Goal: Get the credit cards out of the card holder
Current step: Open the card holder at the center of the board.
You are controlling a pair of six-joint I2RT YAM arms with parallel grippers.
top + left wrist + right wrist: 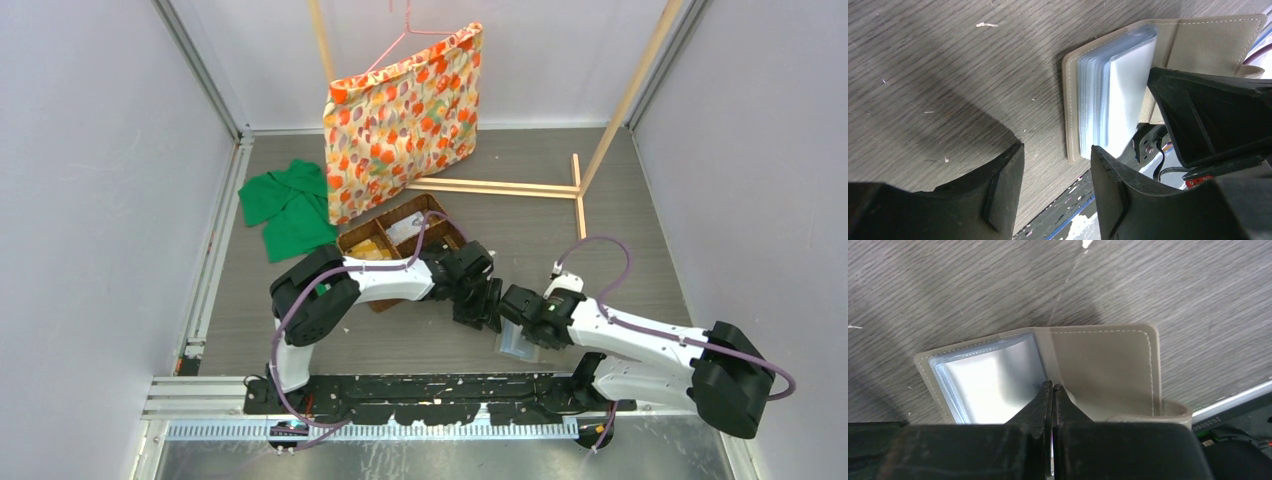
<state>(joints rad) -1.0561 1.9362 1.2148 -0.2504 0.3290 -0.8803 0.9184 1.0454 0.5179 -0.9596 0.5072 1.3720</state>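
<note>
The grey card holder (520, 346) lies open on the table near its front edge. In the right wrist view its bare panel (1108, 365) is on the right and a stack of shiny clear sleeves (988, 380) on the left. No separate credit cards show; glare hides what the sleeves hold. My right gripper (1053, 386) is shut, its tips resting at the holder's fold. My left gripper (1055, 150) is open and empty just above the table beside the holder's sleeve-side edge (1073, 100). The right gripper's fingers (1208, 110) stand over the holder there.
A brown wicker divided basket (400, 235) sits behind the left arm. A green cloth (290, 205) lies at the back left. A floral bag (405, 120) hangs from a wooden frame (500, 187). The black front rail (440, 390) runs just below the holder.
</note>
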